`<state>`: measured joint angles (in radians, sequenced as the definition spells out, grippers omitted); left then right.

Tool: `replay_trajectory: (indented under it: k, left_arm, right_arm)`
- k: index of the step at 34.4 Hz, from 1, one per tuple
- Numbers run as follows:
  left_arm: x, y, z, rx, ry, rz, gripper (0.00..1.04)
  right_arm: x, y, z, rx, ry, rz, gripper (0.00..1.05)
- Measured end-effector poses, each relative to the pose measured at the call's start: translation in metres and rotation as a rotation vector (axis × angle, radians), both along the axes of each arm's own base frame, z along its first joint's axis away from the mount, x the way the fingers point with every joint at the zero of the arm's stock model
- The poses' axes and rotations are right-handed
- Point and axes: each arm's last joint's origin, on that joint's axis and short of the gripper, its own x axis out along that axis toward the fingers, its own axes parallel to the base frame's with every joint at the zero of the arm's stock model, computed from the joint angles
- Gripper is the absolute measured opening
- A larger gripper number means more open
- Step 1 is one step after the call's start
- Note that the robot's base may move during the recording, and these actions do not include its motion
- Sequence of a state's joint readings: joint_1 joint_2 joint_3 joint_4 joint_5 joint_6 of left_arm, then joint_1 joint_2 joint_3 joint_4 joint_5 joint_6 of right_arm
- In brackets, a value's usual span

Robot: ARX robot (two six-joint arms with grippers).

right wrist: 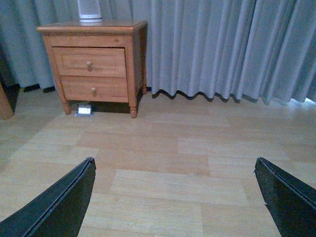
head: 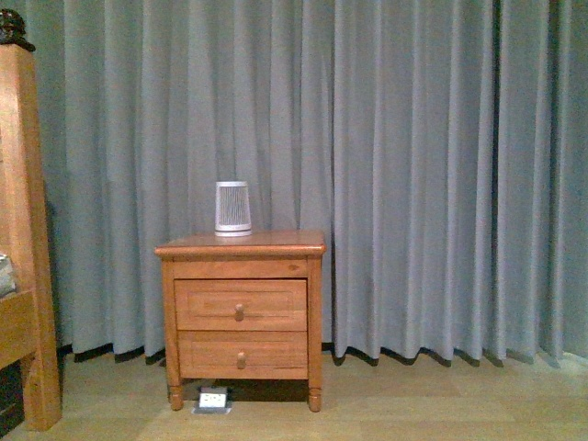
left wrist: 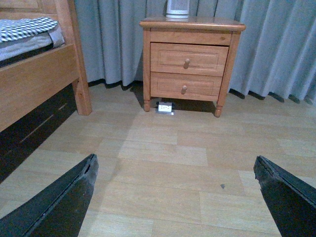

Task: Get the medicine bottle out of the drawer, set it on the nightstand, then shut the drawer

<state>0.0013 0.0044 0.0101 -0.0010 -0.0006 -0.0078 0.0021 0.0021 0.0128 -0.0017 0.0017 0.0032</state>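
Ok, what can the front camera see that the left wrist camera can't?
Only the front view: a dark object atop the bed post. Only the left wrist view: checked bedding and the open left gripper. Both: the nightstand, its drawer shut, the white slatted device, a small white thing on the floor beneath.

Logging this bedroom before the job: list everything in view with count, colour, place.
pleated grey curtain: one, grey, back wall
orange-brown wooden nightstand: one, orange-brown, against curtain
knobbed upper drawer: one, orange-brown, shut
knobbed lower drawer: one, orange-brown, shut
white tapered cylinder with grey slats: one, white-grey, on nightstand
small white rectangular item: one, white, on pale wooden floor under nightstand
wooden bed frame: one, orange-brown, far left
checked bedding: one, dark-and-white, on bed
medicine bottle: none visible
left hand: one, black, open, above floor
right hand: one, black, open, above floor
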Motion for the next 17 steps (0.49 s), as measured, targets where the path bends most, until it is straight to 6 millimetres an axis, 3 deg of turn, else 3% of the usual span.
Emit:
replay_trajectory:
  k: [17]
  left_arm:
    - [0.0000, 0.0000, 0.0000, 0.000, 0.000, 0.000, 0.98]
  right_arm:
    - [0.0000, 0.0000, 0.0000, 0.000, 0.000, 0.000, 0.98]
